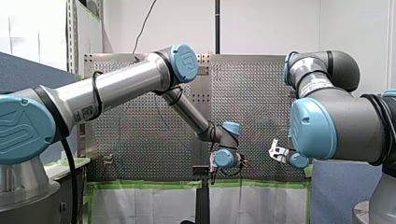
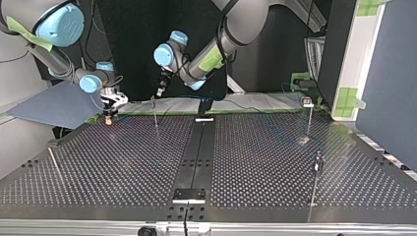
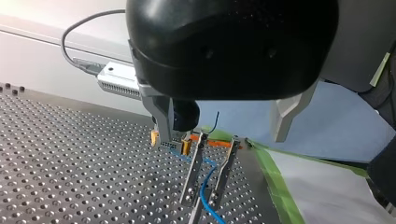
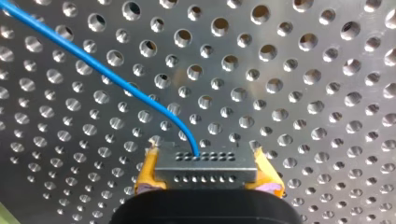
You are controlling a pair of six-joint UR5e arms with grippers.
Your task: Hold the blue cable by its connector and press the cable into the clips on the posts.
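At the top view's near edge the perforated surface (image 2: 255, 162) carries a thin post (image 2: 314, 183) on the view's right, topped by a small dark clip (image 2: 318, 158). A bare rod (image 2: 55, 164) leans on the view's left. Further back on the right stands a second post (image 2: 309, 123) with a pale clip (image 2: 308, 102). A third post (image 2: 155, 114) stands left of the middle, close to the far edge.

Just above that third post hang the left jaws, on my left arm (image 2: 246, 19). In the left wrist view their two metal fingers (image 3: 192, 172) stand wide apart, with the blue cable (image 3: 204, 189) running in the gap (whether it touches either finger I cannot tell).

Beyond them, near the green tape (image 3: 275, 186) on the far edge, the right jaws on my right arm (image 2: 54, 56) reach down to the surface. The right wrist view shows them closest. Yellow pads (image 4: 148, 170) clamp the grey connector (image 4: 205, 168) by its two ends. The cable leaves the connector's middle and curves away low over the holes.
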